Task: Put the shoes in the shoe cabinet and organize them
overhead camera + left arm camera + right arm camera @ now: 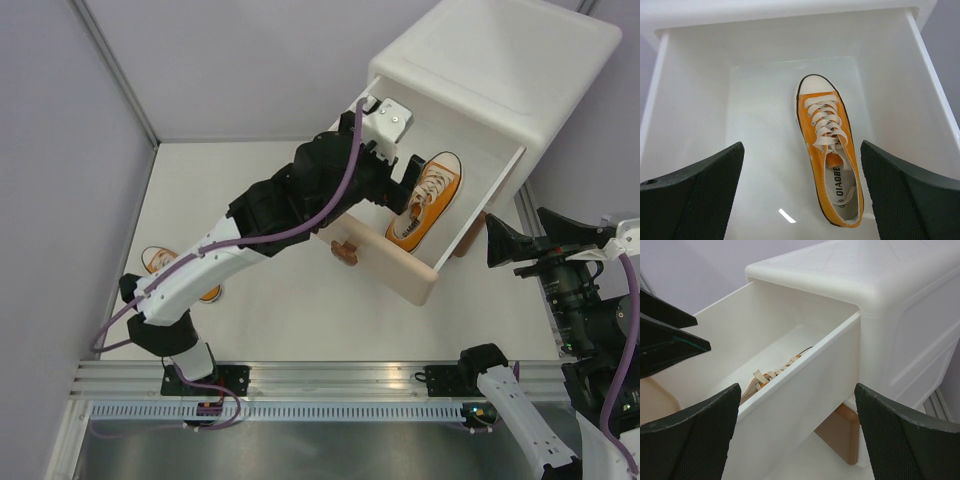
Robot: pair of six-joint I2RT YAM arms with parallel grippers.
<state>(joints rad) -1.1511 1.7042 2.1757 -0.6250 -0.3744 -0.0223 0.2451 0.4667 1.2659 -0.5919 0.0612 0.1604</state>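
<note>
The white shoe cabinet [500, 60] stands at the back right with its beige upper drawer [400, 275] pulled out. One orange sneaker [425, 200] lies flat on the drawer floor, at its right side. My left gripper [400, 185] hovers open over the drawer. In the left wrist view it [801, 145] is empty, with the sneaker [830, 130] below it, toe pointing away. A second orange sneaker [160, 262] lies on the table at the left, partly hidden by my left arm. My right gripper [492, 243] is open and empty beside the drawer's right wall [805, 390]. The red shoes are out of view.
A bear-head knob [345, 250] sticks out of the drawer front. The brown lower drawer [837, 432] shows under the open one. Purple walls close in the table at the left and back. An aluminium rail [300, 380] runs along the near edge.
</note>
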